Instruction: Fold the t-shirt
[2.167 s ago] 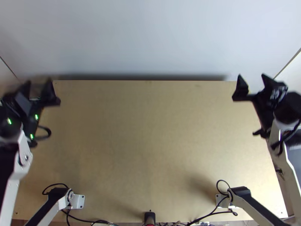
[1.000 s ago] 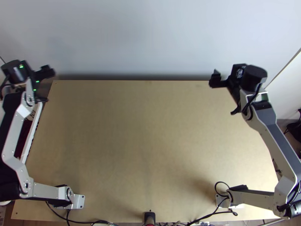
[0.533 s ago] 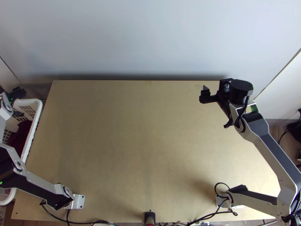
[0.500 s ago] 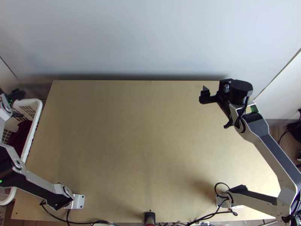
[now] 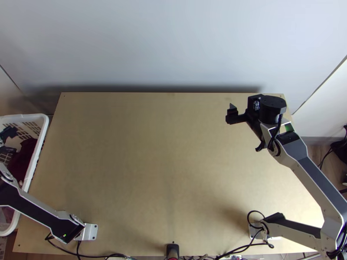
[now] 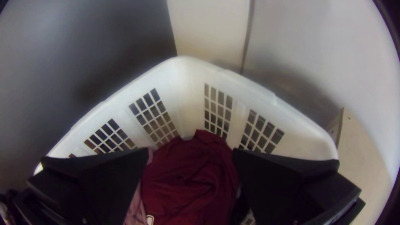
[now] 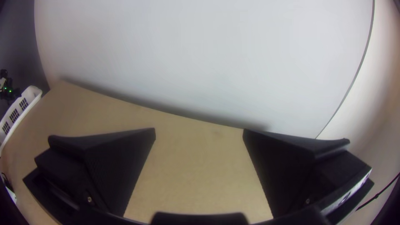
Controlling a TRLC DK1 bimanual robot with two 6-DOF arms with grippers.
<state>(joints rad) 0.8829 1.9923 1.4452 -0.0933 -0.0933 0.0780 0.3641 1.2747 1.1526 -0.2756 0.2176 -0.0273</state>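
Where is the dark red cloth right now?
In the left wrist view, the dark red cloth lies bunched inside the white basket, beside a pink cloth; the top view shows the basket beyond the left edge of the table.

Two arms, two grippers — one table, one basket — one dark-red cloth, one pink cloth

The table is wood, flat and smooth, with a tiny bit of shine. The basket is white plastic, smooth and a little shiny. The dark red cloth looks wrinkly and dull. The wide black fingers look like dull plastic. The little plate looks like smooth metal.
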